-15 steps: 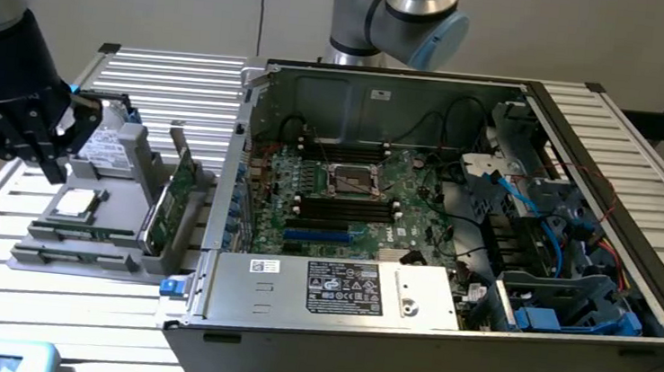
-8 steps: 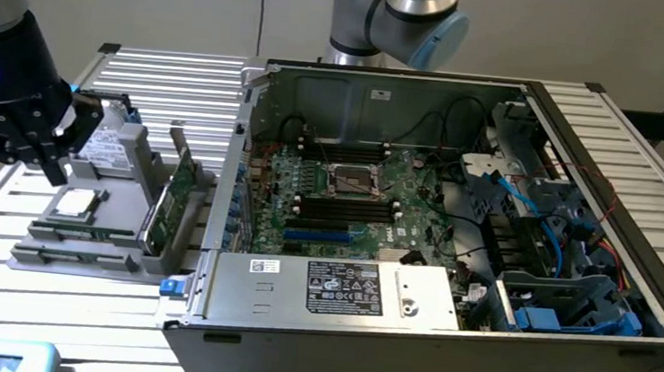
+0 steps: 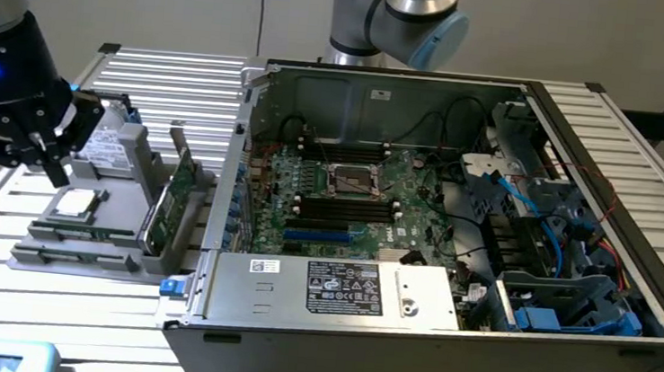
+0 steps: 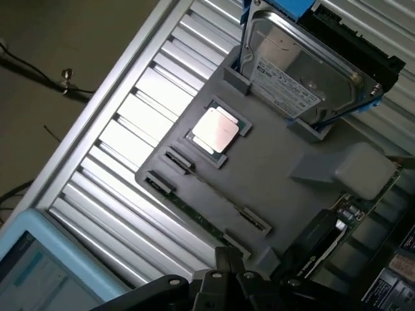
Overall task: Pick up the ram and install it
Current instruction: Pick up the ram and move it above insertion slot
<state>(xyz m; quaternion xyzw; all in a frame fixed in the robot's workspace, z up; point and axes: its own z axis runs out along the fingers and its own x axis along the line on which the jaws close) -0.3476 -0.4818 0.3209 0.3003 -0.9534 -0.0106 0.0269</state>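
One gripper [image 3: 46, 156] is hovering over a grey parts holder [image 3: 84, 262], which is sitting at about nine o'clock from the open computer case [image 3: 414, 347] in the exterior view. The ram [image 4: 198, 216] is standing on edge in a slot along the holder's rim, across the processor [image 4: 217, 129] from the hard drive [image 4: 305, 71] and close beneath the gripper. The jaws are shut.

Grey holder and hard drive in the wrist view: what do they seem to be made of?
The grey holder looks like matte plastic: dull, even grey, no glare. The hard drive seems to have a bare metal cover: silvery, with soft reflections and a white label.
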